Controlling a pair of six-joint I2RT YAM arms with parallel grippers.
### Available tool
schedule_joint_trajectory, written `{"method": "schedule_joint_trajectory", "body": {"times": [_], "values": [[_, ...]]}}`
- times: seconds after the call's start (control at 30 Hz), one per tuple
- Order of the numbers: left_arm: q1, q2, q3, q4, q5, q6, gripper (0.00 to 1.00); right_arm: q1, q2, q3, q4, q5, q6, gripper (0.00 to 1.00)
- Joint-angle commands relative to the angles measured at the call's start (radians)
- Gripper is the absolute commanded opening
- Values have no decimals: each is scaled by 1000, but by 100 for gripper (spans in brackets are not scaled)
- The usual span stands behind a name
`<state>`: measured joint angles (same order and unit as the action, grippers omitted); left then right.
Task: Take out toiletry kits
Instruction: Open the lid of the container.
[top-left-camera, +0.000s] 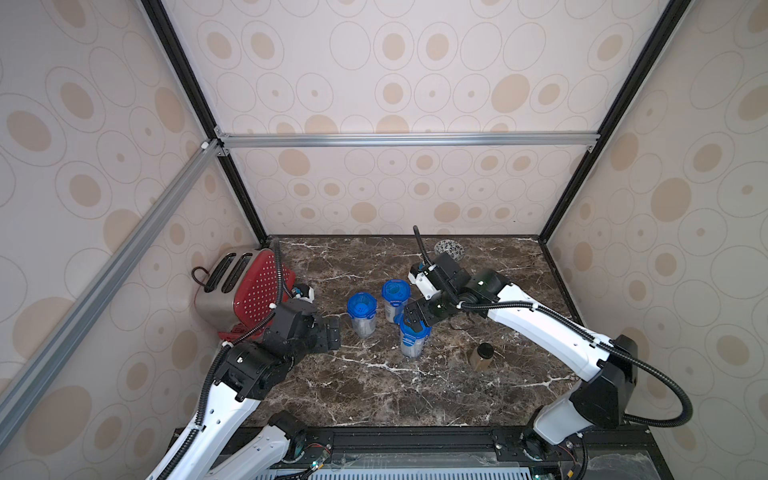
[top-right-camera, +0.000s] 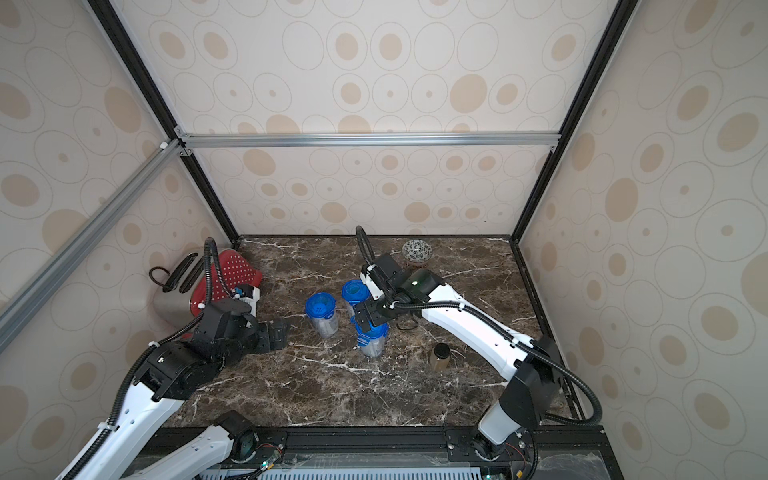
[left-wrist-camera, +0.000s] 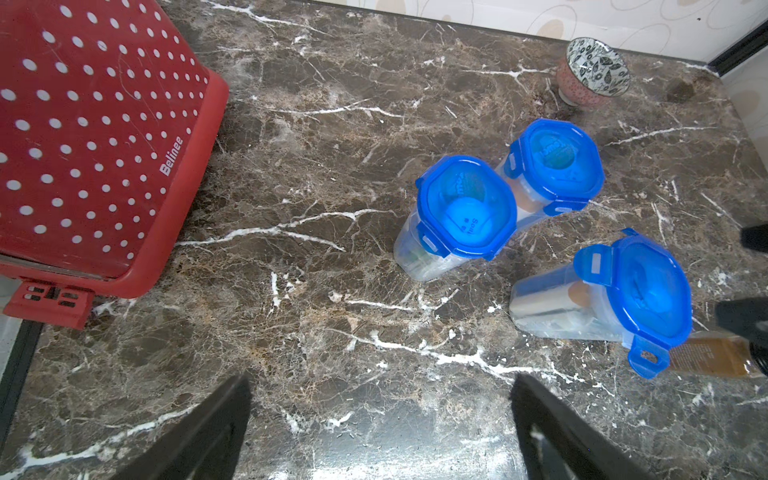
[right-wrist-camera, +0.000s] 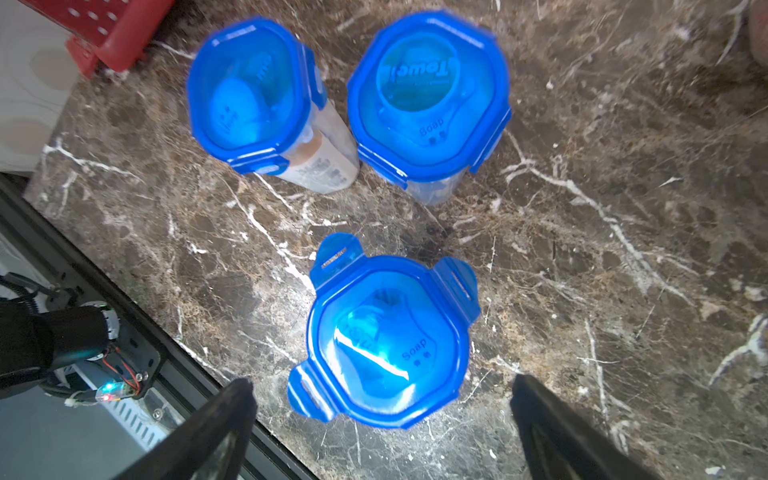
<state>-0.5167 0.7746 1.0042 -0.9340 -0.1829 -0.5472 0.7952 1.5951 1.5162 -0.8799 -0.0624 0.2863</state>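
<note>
Three clear jars with blue clip lids stand mid-table: a left jar, a back jar and a front jar. The toiletry kits are inside them, seen through walls and lids: a white bottle with a tan cap, and round packets marked Towel and Soap. The front jar's lid rests on the jar with its clips flipped outward. My right gripper hangs open above that lid, its jaws wide to either side. My left gripper is open over bare marble left of the jars, holding nothing.
A red toaster with white dots stands at the left wall beside my left arm. A small brown jar sits right of the front jar. A patterned bowl is at the back. Walls enclose three sides.
</note>
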Motion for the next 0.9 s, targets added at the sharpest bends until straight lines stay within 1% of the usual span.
{"method": "schedule_joint_trajectory", "body": {"times": [0.0,0.2,0.57,0.87], "values": [[4,-8,-5,-42,-15,16,98,32,48,51,-55,50,21,100],[4,-12,-7,-44,-18,17,99,45,117,80,-73,103,40,100],[4,2,-7,-39,8,24,99,79,171,110,-102,180,36,100],[4,8,-10,-35,25,26,99,85,187,99,-92,178,45,100]]}}
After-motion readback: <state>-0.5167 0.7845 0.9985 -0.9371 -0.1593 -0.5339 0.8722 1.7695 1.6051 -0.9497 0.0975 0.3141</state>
